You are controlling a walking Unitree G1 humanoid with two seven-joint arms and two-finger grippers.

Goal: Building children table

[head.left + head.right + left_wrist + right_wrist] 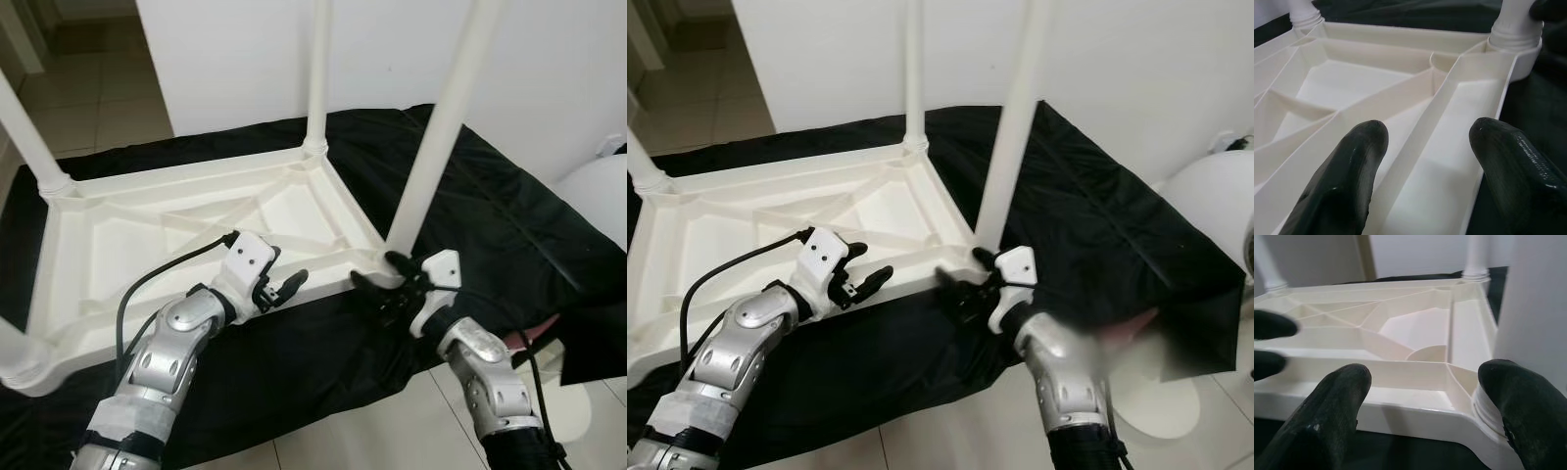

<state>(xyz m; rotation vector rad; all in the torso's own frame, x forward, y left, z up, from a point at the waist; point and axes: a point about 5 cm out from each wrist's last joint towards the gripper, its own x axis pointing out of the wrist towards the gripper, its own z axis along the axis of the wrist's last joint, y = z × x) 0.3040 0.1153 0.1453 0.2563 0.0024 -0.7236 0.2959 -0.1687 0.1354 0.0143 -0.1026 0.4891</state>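
Seating legs: you had the table (pixel 186 230) upside down on the black sheet (pixel 509 206), both grippers spread — right (pixel 392 279) at the near-right leg (pixel 436 137), left (pixel 284 287) over the near rim. Next, clamp and twist that leg, probably.

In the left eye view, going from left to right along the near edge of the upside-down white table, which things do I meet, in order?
Near-left white plastic table leg → left hand, open over the near rim → near-right white table leg in its corner socket → right hand, open at that leg's base → white rounded object on the floor at the right edge.
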